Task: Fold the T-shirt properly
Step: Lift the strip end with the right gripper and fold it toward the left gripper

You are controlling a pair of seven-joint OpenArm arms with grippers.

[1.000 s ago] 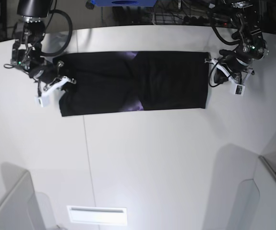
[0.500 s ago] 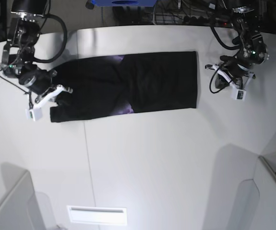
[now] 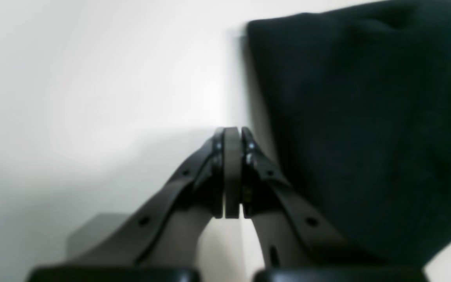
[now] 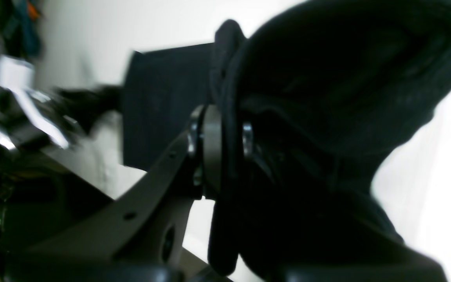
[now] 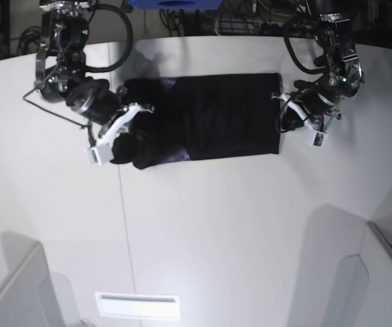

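The black T-shirt point(image 5: 223, 116) lies as a long folded band across the far part of the white table point(image 5: 216, 225). A thin strip of purple print point(image 5: 176, 156) shows at its near edge. My right gripper point(image 5: 129, 129) is shut on the T-shirt's left end, which is lifted and bunched over the band. In the right wrist view the black cloth point(image 4: 327, 98) is pinched between the fingers of the right gripper point(image 4: 225, 117). My left gripper point(image 5: 284, 112) is shut and empty, just beside the T-shirt's right edge. In the left wrist view this gripper point(image 3: 232, 135) rests left of the cloth point(image 3: 366, 137).
A blue object point(image 5: 175, 3) and cables lie beyond the table's far edge. A white slotted plate point(image 5: 138, 305) sits near the front. Grey panels stand at the lower left point(image 5: 18, 293) and lower right point(image 5: 359, 286).
My right gripper has carried the T-shirt's left end to the right, bunching it over the band. My left gripper, apart from the cloth half a second ago, has moved back to its right edge.
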